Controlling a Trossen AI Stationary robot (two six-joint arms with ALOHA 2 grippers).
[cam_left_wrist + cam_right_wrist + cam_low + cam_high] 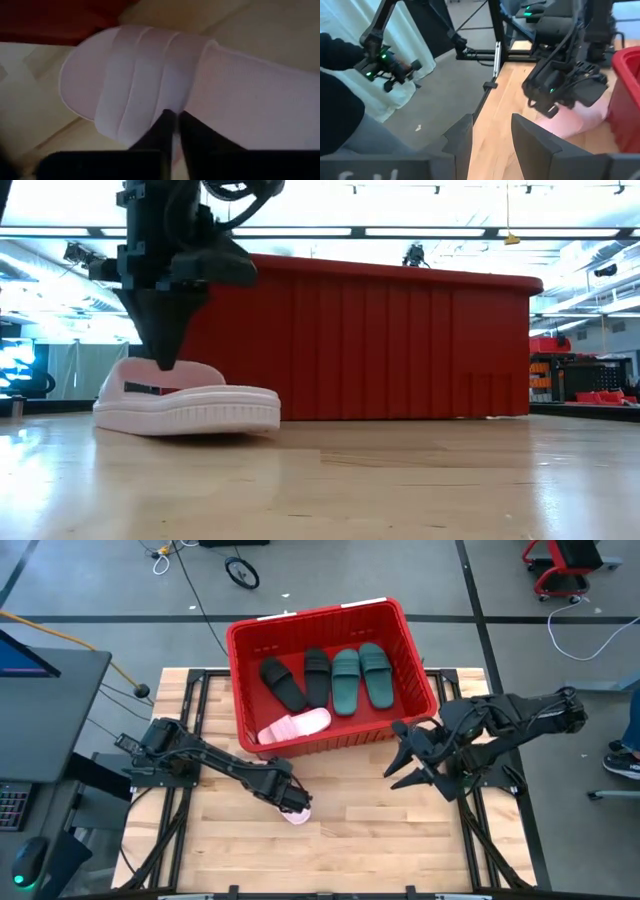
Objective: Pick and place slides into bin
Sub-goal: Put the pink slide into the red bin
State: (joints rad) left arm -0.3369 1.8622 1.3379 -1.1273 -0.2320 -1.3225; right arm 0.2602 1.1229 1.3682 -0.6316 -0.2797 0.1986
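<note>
Wooden planking formed the table (350, 850), and on its far half stood the red bin (420, 670), the largest item present. Five slides lay inside it: two black (283, 683), two dark green (346, 681) and one pale pink (296, 726) against the near wall.

One slide was outstanding. The last pale pink slide (190, 406) rested flat on the table, sole down, just in front of the bin's near wall and towards its left corner.

The left gripper (292, 798) was down on this slide. In the left wrist view its fingers (162, 132) stood nearly together at the edge of the strap, apparently pinching the strap between them; the low view showed the sole not yet off the boards.

The right gripper (418, 758) waited near the bin's right near corner, jaws spread and empty.

Assessment: the task stood at its sixth and final pick, at the grasp stage. The next move would call for a firm hold on the strap, a lift high enough to clear the bin's thick rim, then a carry over the wall before release.
</note>
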